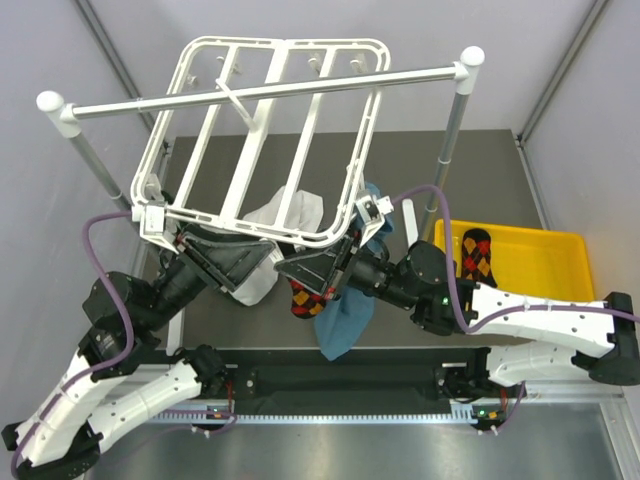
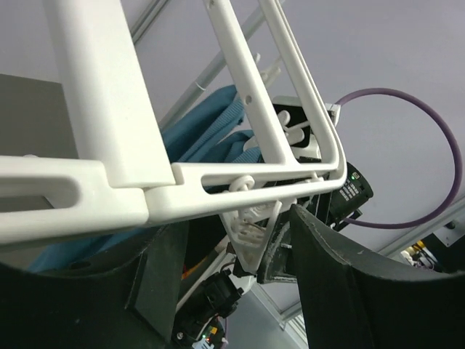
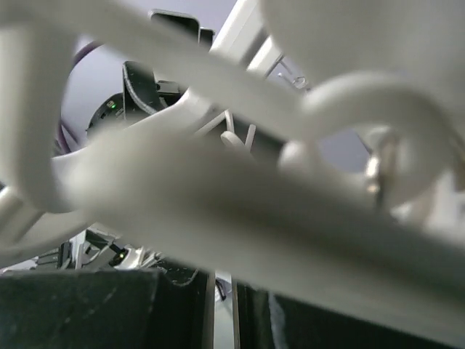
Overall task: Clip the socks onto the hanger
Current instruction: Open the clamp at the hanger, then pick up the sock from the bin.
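One sock point(image 1: 305, 298) below hanger point(image 1: 262, 140) (other sock point(image 1: 477, 257) in yellow bin point(image 1: 545, 262)).

You're looking at pale grey walls point(image 1: 40, 40) closing in around a dark tabletop point(image 1: 490, 180); soft, even light is falling across it, and a silver rail point(image 1: 300, 88) is spanning the back on two posts point(image 1: 450, 150).

- the hanger point(image 1: 300, 43), a white square frame with parallel crossbars, is hanging tilted, its near edge sitting lowest;
- one of the socks point(image 1: 305, 297), black argyle, is dangling beneath that near edge; the other sock point(image 1: 477, 257) is lying in the yellow bin point(image 1: 540, 265).
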Tool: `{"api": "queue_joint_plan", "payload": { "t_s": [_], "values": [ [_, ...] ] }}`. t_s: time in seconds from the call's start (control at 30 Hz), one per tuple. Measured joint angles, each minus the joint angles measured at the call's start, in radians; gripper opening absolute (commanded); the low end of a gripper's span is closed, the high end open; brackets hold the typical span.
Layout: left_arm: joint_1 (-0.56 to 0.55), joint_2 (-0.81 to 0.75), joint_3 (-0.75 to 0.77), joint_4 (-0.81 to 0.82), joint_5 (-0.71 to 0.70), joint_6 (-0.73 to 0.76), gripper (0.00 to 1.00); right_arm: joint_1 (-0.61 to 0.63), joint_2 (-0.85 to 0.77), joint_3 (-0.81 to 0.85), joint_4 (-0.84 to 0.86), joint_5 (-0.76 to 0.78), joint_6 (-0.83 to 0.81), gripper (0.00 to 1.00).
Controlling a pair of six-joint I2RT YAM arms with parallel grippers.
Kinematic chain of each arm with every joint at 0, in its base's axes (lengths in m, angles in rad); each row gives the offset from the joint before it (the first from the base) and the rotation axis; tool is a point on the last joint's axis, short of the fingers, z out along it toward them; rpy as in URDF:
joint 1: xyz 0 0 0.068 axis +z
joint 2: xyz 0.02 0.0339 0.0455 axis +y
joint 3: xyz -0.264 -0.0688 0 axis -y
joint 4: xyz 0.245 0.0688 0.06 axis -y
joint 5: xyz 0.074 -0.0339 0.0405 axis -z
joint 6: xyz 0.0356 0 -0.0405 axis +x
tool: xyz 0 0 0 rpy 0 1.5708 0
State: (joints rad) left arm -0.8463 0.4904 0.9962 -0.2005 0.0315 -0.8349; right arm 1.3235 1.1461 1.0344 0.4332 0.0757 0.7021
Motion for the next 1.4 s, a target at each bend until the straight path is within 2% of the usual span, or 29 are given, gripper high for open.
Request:
{"api": "queue_joint_plan", "payload": {
  "t_s": [0.23, 0.37, 0.4, 0.47, 0.53, 0.6, 0.63, 0.67, 0.77, 0.8, 0.87, 0.9, 0.97, 1.13, 1.4],
  "values": [
    [-0.002, 0.003, -0.011, 0.013, -0.022, -0.002, 0.61, -0.006, -0.01, -0.014, 0.001, -0.029, 0.014, 0.0],
    [-0.002, 0.006, -0.015, 0.032, -0.014, -0.006, 0.5, -0.012, -0.01, -0.014, 0.001, -0.039, 0.019, 0.0],
    [-0.003, 0.008, -0.015, 0.038, -0.007, -0.008, 0.43, -0.013, -0.01, -0.014, 0.001, -0.04, 0.022, 0.0],
    [-0.003, 0.015, -0.015, 0.054, 0.005, -0.012, 0.38, -0.018, -0.01, -0.014, 0.001, -0.044, 0.026, 0.0],
    [-0.003, 0.019, -0.016, 0.065, 0.013, -0.017, 0.22, -0.02, -0.01, -0.014, 0.002, -0.049, 0.032, 0.0],
    [-0.003, 0.021, -0.017, 0.072, 0.016, -0.018, 0.0, -0.024, -0.01, -0.014, 0.003, -0.056, 0.034, 0.01],
    [-0.003, 0.022, -0.017, 0.074, 0.02, -0.017, 0.0, -0.024, -0.01, -0.014, 0.004, -0.056, 0.035, 0.05],
    [-0.003, 0.023, -0.017, 0.074, 0.02, -0.018, 0.0, -0.026, -0.01, -0.014, 0.002, -0.055, 0.035, 0.18],
    [-0.003, 0.024, -0.017, 0.07, 0.019, -0.019, 0.0, -0.026, -0.012, -0.013, -0.023, -0.05, 0.031, 0.49],
    [-0.003, 0.025, -0.016, 0.071, 0.018, -0.02, 0.0, -0.026, -0.014, -0.013, -0.054, -0.046, 0.021, 0.67],
    [-0.003, 0.025, -0.016, 0.06, 0.007, -0.019, 0.0, -0.026, -0.016, -0.01, -0.113, -0.034, 0.002, 0.86],
    [-0.002, 0.025, -0.016, 0.053, -0.001, -0.016, 0.0, -0.026, -0.021, -0.01, -0.144, -0.023, -0.008, 0.89],
    [-0.002, 0.027, -0.014, 0.033, -0.014, -0.011, 0.0, -0.029, -0.047, -0.009, -0.222, -0.009, -0.035, 0.93],
    [-0.002, 0.037, 0.006, -0.021, -0.049, -0.004, 0.0, -0.029, -0.168, -0.002, -0.446, -0.005, -0.117, 0.93],
    [-0.003, 0.039, 0.025, -0.097, -0.095, -0.002, 0.0, -0.029, -0.486, -0.021, -0.788, 0.08, -0.185, 0.85]
  ]
}}
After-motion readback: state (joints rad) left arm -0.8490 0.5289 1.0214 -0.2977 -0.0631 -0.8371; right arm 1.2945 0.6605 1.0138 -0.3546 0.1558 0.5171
